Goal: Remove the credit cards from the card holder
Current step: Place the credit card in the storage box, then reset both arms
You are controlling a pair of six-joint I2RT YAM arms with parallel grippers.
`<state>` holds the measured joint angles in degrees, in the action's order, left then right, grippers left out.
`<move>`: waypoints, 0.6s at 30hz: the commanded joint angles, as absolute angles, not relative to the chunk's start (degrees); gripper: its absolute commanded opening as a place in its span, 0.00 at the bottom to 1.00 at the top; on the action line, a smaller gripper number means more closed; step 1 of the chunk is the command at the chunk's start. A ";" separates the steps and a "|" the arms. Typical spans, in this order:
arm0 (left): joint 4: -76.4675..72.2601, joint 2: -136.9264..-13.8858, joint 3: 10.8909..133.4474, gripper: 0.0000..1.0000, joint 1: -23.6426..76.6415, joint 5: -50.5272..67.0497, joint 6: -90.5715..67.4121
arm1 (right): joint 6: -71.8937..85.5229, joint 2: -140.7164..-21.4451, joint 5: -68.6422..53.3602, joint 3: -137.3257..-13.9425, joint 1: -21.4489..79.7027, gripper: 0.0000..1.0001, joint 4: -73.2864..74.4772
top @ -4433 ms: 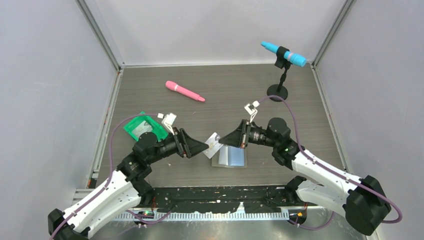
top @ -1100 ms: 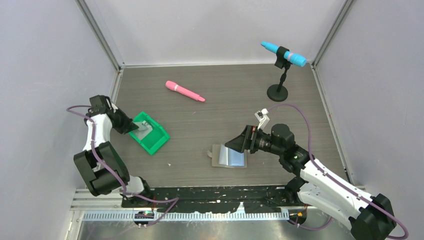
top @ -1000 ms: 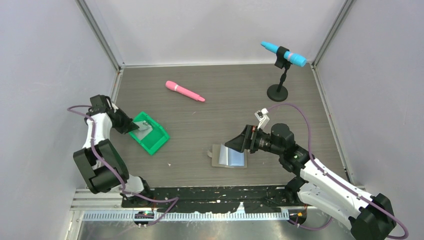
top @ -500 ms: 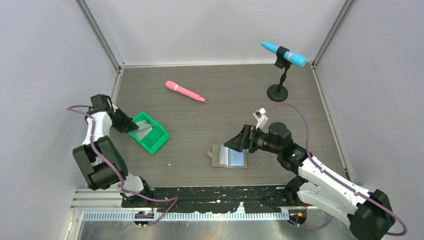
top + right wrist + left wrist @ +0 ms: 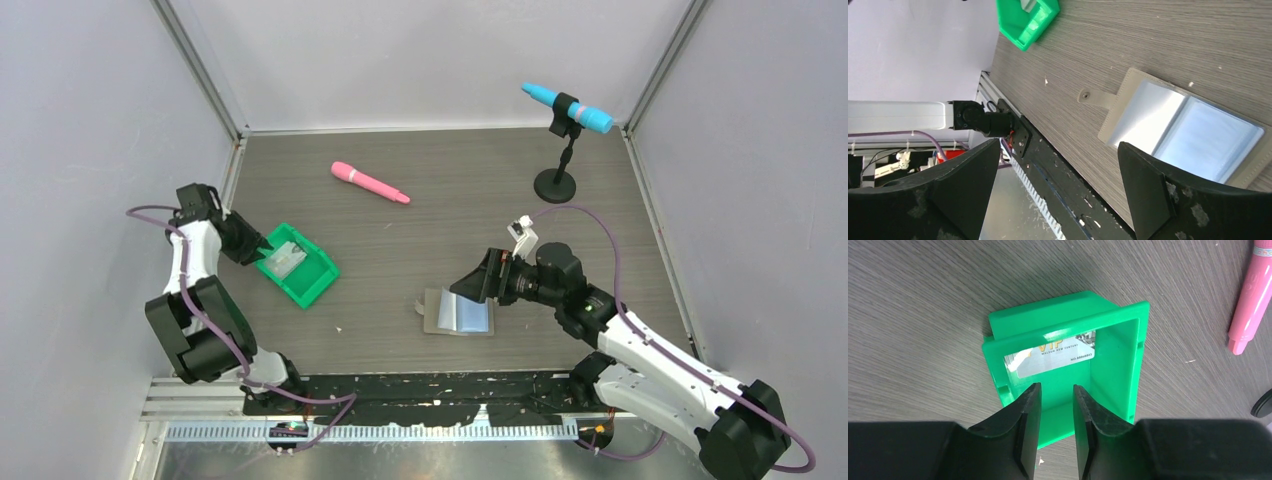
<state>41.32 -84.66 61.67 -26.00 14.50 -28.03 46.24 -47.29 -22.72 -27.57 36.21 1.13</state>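
Observation:
The card holder (image 5: 460,312) lies open on the table, grey with pale blue pockets; the right wrist view shows it (image 5: 1178,130) with its strap tab to the left. I cannot tell whether any cards sit in the pockets. At least two credit cards (image 5: 285,261), the top one whitish with "VIP" print, lie inside the green tray (image 5: 312,290), clear in the left wrist view (image 5: 1053,357). My left gripper (image 5: 256,250) hovers at the tray's left rim, its jaws (image 5: 1057,390) a narrow gap apart with nothing between them. My right gripper (image 5: 470,284) hangs wide open over the holder's far edge, empty (image 5: 1058,147).
A pink microphone (image 5: 370,183) lies at the back of the table, its end also in the left wrist view (image 5: 1248,295). A blue microphone on a black stand (image 5: 567,107) is at the back right. The green tray (image 5: 1030,22) appears top left in the right wrist view.
The left jaws have parted and the card they held now lies loose in the green tray; the left gripper has moved far to the left. The right arm has barely shifted.

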 commanded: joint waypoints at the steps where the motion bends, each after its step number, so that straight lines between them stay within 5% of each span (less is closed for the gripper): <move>1: 41.95 -79.89 63.51 0.33 -26.37 16.26 -27.42 | 43.91 -47.41 -18.56 -31.07 36.04 0.95 6.28; 8: 41.96 -73.66 61.87 0.39 -24.24 22.22 -26.87 | 38.58 -48.11 -7.78 -37.71 36.04 0.95 19.19; 18: 37.51 -56.33 57.01 0.62 -11.54 30.68 -24.17 | 31.35 -44.99 10.06 -47.45 35.98 0.96 33.19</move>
